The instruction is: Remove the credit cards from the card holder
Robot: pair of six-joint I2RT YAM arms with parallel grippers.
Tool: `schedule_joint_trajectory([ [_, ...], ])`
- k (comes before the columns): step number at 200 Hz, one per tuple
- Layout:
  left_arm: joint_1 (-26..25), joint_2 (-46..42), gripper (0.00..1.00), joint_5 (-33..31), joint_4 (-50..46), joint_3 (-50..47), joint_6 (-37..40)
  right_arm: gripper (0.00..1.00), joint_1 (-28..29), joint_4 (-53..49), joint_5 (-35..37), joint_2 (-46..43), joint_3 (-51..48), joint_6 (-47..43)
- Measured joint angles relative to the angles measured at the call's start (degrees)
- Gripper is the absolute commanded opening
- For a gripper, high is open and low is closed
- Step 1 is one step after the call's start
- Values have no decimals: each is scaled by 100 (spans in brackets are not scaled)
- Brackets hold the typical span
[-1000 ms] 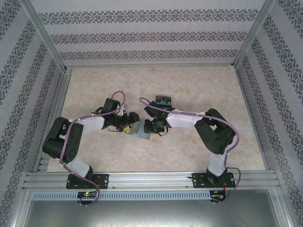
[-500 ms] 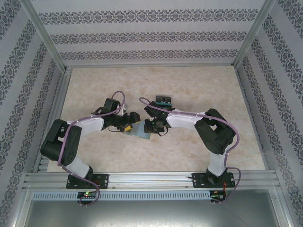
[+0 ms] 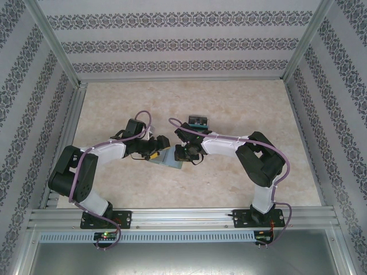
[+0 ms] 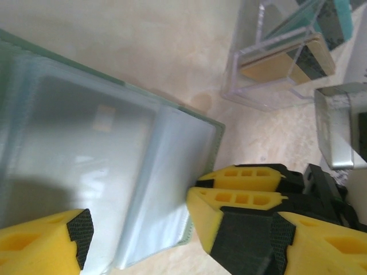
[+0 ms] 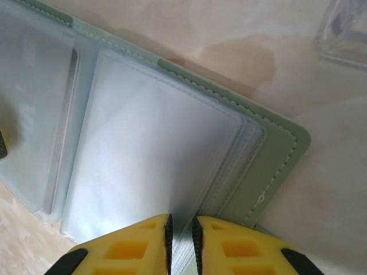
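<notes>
Open holder [image 3: 170, 160] flat on the table [image 3: 241, 103], between the two grippers.
Its pale sleeves face up. The right gripper [image 5: 180, 235] has its jaws pinched almost together on the edge of a clear sleeve [image 5: 143, 149] at the holder's right side. The left gripper [image 4: 163, 235] straddles the holder's left part, jaws wide apart. The cards [image 3: 198, 121], tan, black and teal, sit in a clear stand [image 4: 252, 86] just beyond the holder.

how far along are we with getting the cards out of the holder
Done: credit cards already stacked in the clear stand. In hand: right gripper pinches a sleeve of the open card holder; left gripper open beside. Remaining: a grey card is still in the left sleeve; others unclear.
</notes>
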Motion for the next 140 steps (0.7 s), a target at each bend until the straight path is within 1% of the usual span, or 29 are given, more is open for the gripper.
schedule_joint_trajectory([
  [33, 2, -72, 83, -466, -431, 219, 238, 22, 0, 2, 0, 0, 0, 0],
  [66, 4, -72, 84, -745, -629, 365, 393, 22, 0, 0, 0, 0, 0, 0],
  [94, 2, -57, 83, -885, -782, 365, 463, 22, 0, 2, 0, 0, 0, 0],
  [140, 2, 103, 83, -925, -896, 365, 514, 22, 0, 2, 0, 0, 0, 0],
])
